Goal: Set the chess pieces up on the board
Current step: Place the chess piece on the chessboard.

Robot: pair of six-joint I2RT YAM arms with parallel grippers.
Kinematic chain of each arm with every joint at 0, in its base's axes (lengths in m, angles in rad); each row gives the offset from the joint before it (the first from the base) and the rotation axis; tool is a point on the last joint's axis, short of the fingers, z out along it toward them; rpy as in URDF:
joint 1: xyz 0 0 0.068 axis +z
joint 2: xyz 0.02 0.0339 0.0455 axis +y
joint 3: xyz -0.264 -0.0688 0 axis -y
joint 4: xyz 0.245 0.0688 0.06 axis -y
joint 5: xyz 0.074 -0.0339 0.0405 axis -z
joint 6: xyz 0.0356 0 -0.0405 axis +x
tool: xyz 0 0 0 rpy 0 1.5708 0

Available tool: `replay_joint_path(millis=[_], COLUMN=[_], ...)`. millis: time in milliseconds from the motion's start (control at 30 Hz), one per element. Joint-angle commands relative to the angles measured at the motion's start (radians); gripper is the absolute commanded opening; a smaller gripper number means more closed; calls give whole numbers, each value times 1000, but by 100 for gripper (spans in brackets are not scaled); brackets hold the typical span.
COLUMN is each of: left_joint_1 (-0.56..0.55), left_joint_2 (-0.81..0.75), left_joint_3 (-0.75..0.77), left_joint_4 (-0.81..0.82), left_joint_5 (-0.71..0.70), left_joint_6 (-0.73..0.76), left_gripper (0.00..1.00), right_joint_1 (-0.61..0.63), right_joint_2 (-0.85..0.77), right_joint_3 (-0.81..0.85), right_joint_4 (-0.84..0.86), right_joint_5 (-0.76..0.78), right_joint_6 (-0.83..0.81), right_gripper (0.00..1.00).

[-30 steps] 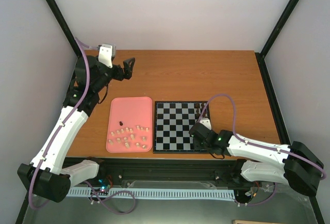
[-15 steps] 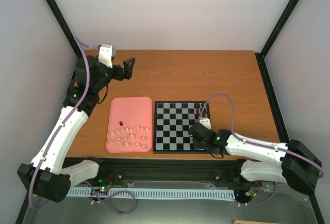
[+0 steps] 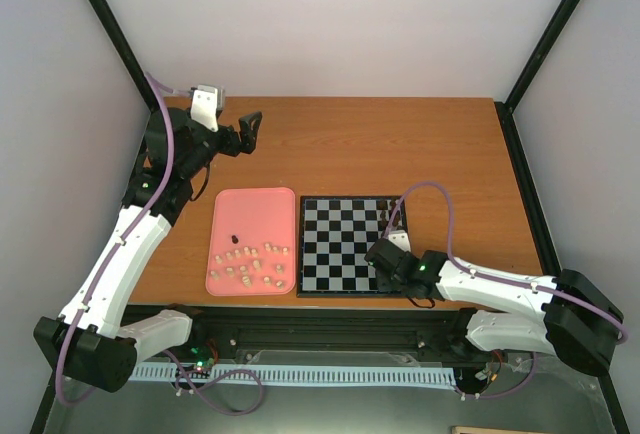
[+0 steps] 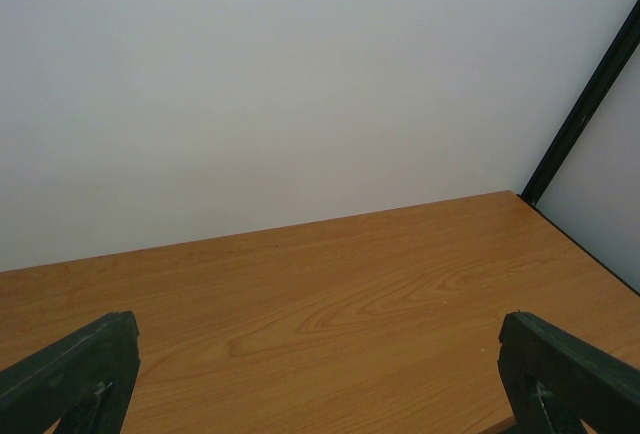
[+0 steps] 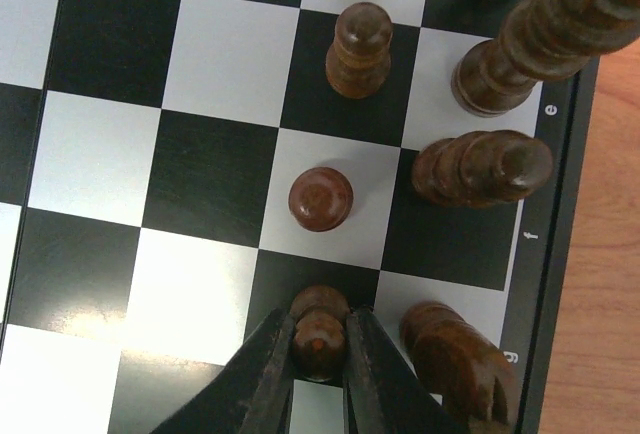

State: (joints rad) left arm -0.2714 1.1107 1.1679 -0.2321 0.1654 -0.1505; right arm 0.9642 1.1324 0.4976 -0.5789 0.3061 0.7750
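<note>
The board (image 3: 340, 244) lies right of centre, with dark chess pieces (image 3: 388, 212) standing along its right edge. My right gripper (image 3: 380, 260) is low over the board's near right corner. In the right wrist view the board (image 5: 100, 154) fills the frame, and my right gripper (image 5: 320, 332) is shut on a dark pawn (image 5: 320, 306) standing upright on a black square. Another dark pawn (image 5: 321, 198) stands one square ahead, and a third (image 5: 359, 49) farther on. Taller dark pieces (image 5: 480, 166) line the edge row. My left gripper (image 3: 250, 129) hangs open over bare table at the far left.
A pink tray (image 3: 255, 209) left of the board holds several pale pieces (image 3: 250, 264) and one dark piece (image 3: 234, 237). The left wrist view has only wooden table (image 4: 330, 304), a white wall and a black frame post (image 4: 585, 104).
My right gripper has edged slightly left and nearer over the board's near right corner. The left arm has not moved.
</note>
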Motion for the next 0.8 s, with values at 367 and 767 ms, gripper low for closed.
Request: replay_joint_path(millis=[367, 767], left_joint_1=[-8, -8], left_joint_2=[-6, -17], left_joint_3=[38, 36], left_joint_4=[17, 14], left_joint_5=[-6, -12], left_joint_6=[8, 9], left_gripper=[100, 100], right_joint_1=[-6, 48], right_joint_2=[-45, -95], right_joint_3=[40, 135], right_joint_4=[-46, -90], right_joint_5=[-4, 2], right_joint_6=[-41, -74], right_gripper=[19, 21])
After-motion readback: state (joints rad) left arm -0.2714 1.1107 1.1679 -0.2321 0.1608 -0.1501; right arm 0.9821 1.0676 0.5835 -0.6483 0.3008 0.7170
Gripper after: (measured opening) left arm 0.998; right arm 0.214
